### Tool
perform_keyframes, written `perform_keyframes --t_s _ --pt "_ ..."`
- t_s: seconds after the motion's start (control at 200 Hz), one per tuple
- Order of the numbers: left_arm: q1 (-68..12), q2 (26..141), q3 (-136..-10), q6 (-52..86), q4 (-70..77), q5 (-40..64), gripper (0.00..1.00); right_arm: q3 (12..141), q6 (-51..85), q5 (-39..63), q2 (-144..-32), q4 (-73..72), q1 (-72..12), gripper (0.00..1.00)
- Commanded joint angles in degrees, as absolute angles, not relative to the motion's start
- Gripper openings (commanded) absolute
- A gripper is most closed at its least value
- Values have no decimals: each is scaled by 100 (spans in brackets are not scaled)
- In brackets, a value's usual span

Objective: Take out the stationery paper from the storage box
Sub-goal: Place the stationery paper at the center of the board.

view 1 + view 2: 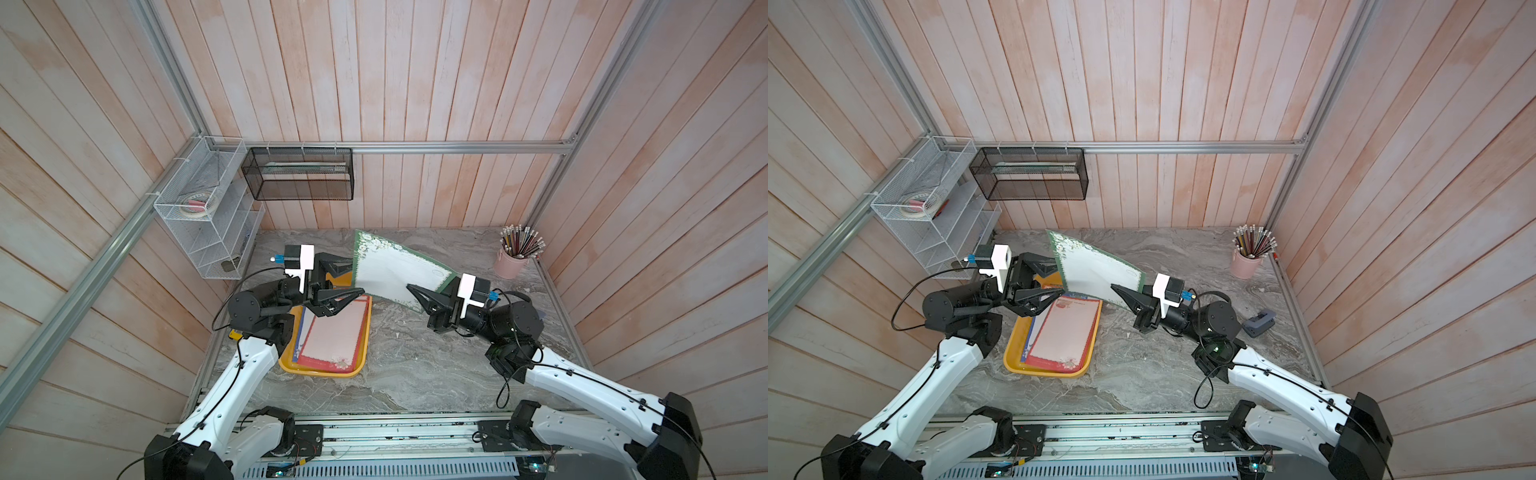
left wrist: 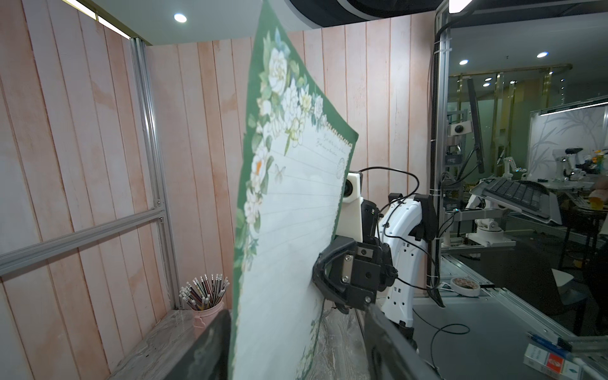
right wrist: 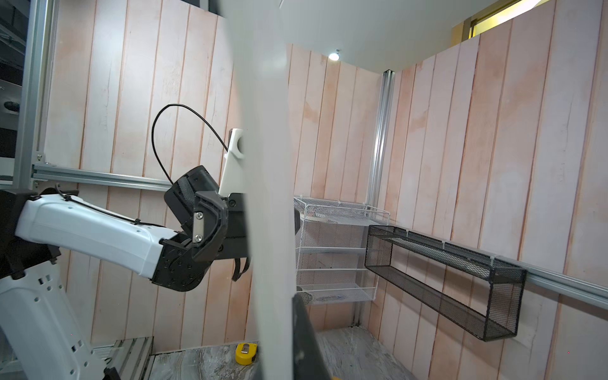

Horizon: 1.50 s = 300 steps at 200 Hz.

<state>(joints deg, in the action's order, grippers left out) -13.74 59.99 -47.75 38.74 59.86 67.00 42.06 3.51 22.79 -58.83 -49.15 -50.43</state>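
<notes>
A green floral-bordered sheet of stationery paper (image 1: 395, 270) (image 1: 1096, 270) hangs tilted in the air above the table, beyond the storage box. My right gripper (image 1: 411, 289) (image 1: 1115, 287) is shut on its lower right edge. My left gripper (image 1: 358, 277) (image 1: 1059, 277) is open, its jaws standing apart on either side of the sheet's left edge; in the left wrist view the sheet (image 2: 289, 214) passes between them without being pinched. The yellow storage box (image 1: 320, 372) (image 1: 1042, 372) lies under the left gripper and holds a red-bordered sheet (image 1: 336, 332) on top of a blue-bordered one (image 1: 300, 332).
A pink cup of pencils (image 1: 513, 262) stands at the back right. On the wall hang a black mesh basket (image 1: 299, 174) and a white wire rack (image 1: 208, 216). A yellow tape measure (image 3: 244, 353) lies at the left table edge, and a small grey device (image 1: 1260, 322) lies behind the right arm.
</notes>
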Motion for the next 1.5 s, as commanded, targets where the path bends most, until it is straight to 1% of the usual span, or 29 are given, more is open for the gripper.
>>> perform_keyframes --t_s 0.0,0.06,0.135,0.235,0.39,0.5,0.635,0.825,1.06,1.495 --pt "-1395 5907 -4694 3790 6047 6622 76 4276 455 2127 -5889 -4869 -5037 0" --pt "-1393 5900 -4678 3758 6047 6617 83 4247 410 2119 -5865 -4857 -5043 0" --pt "-1395 5873 -4639 3673 6047 6594 89 4196 353 2095 -5819 -4817 -5036 0" --pt "-1384 5845 -4573 3558 6047 6552 93 4129 293 2022 -5737 -4747 -5040 0" --pt "-1384 5818 -4562 3396 5932 6512 94 4008 315 2001 -5585 -4619 -5029 0" --pt "-1371 5771 -4553 3250 5779 6429 94 4040 515 1898 -5526 -4328 -5010 0" --pt "-1341 5662 -4535 3004 5545 6279 94 4131 569 2019 -5391 -3839 -4998 0" --pt "-1301 5562 -4522 2806 5328 6118 95 3920 633 1921 -5051 -3544 -4882 0" --pt "-1256 5529 -4500 2748 5302 6044 95 3876 873 1925 -4835 -3112 -4535 0" --pt "-1230 5501 -4492 2620 5172 5951 95 4129 1661 2449 -4661 -1182 -3557 0"
